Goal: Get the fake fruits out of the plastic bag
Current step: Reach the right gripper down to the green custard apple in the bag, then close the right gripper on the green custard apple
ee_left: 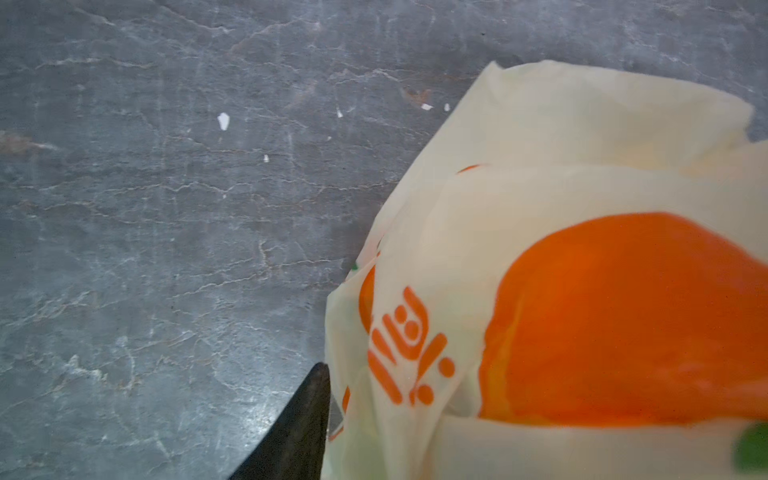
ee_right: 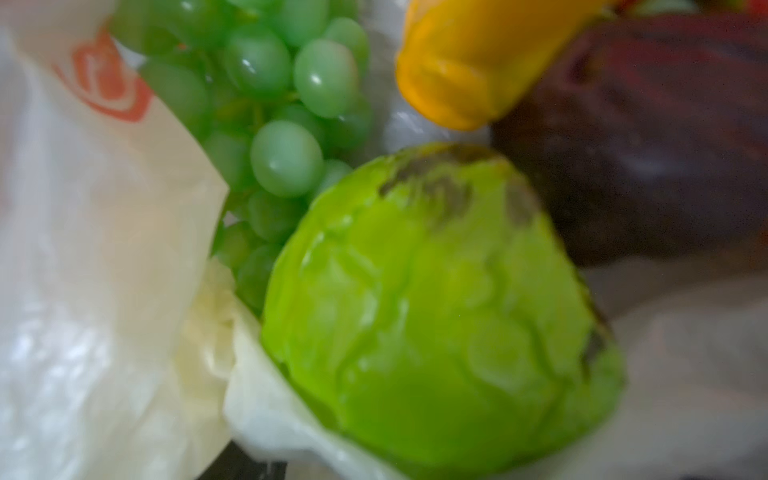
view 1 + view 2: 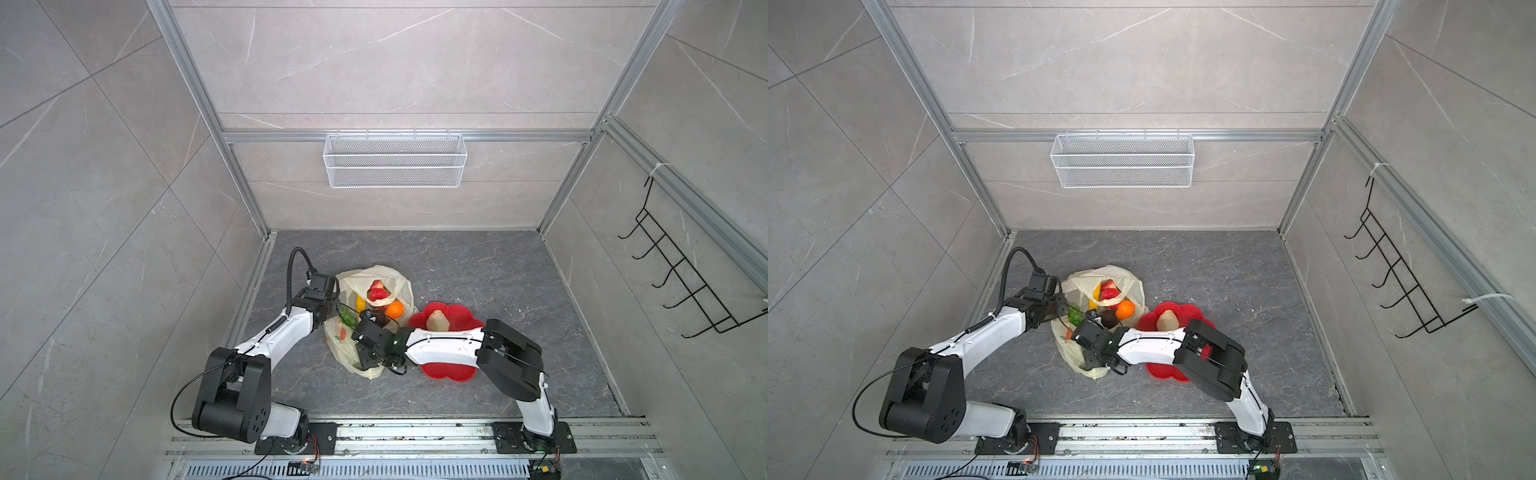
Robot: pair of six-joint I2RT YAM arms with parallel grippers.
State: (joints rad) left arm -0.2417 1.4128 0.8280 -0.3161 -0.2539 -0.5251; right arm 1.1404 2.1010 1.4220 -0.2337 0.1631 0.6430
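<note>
Right gripper (image 3: pixel 367 319), jaw opening not discernible, poised over a bright-green bumpy plastic fruit (image 2: pixel 440 311) that touches green plastic grapes (image 2: pixel 282 104). Left gripper (image 3: pixel 331 306), opening likewise unclear, has one dark fingertip (image 1: pixel 299 428) just beside the thin pale-yellow plastic bag (image 3: pixel 353 357) holding the fruits. These are light, rigid and probably slippery, so grip the bumpy one across its widest girth. The limp bag's long axis runs away from the robot, its mouth open upward.

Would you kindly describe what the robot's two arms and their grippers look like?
Both the left arm and right arm have white shells, black joint housings and black wrists. A black ribbed cable loops off the left wrist. The left wrist view shows one dark, tapered finger.
</note>
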